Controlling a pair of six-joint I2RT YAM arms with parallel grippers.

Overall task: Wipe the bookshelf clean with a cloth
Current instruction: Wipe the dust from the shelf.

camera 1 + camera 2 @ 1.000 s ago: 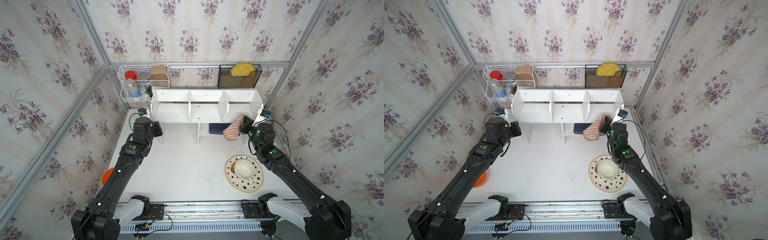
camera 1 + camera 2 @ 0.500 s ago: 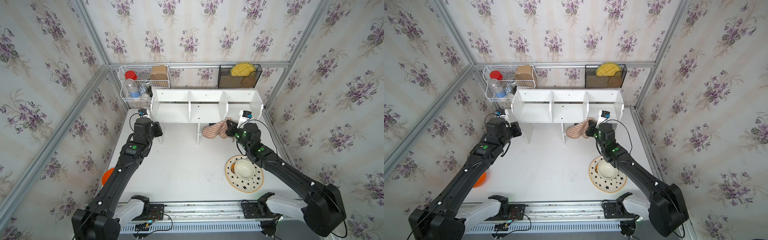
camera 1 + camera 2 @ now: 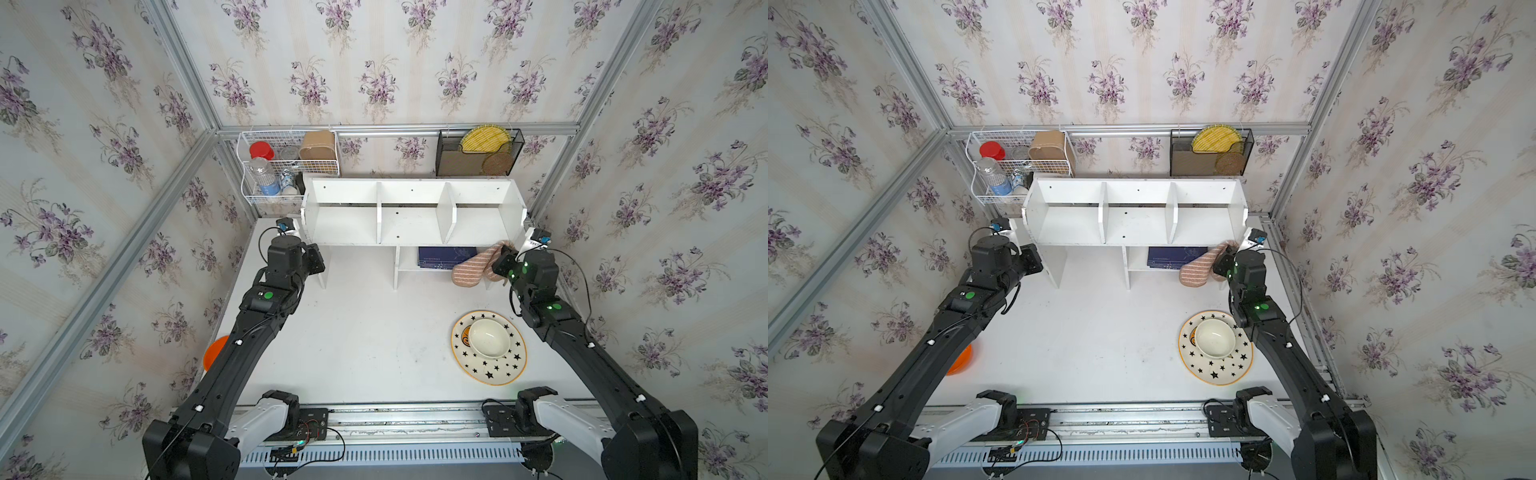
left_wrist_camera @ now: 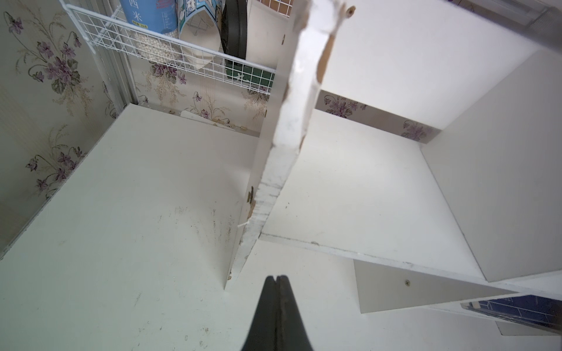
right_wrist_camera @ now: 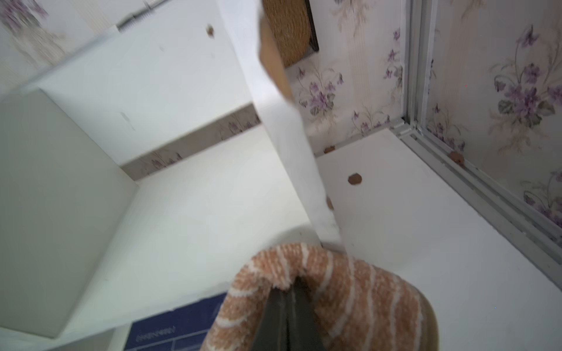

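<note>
Cloth (image 3: pixel 469 270) was clenched in right gripper (image 5: pixel 289 293) jaws at four o'clock corner of bookshelf (image 3: pixel 411 230); left gripper (image 4: pixel 276 278) jaws were pressed together, empty.

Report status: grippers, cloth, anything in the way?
Left gripper shut, empty, by the left leg of the bookshelf. Right gripper shut on the cloth, at the lower shelf's right end. Blue book lies on that shelf, beside the cloth.

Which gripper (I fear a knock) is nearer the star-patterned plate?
Right. The right gripper, holding the cloth, is just beyond the star-patterned plate; left gripper is far off, by the bookshelf's other end.
</note>
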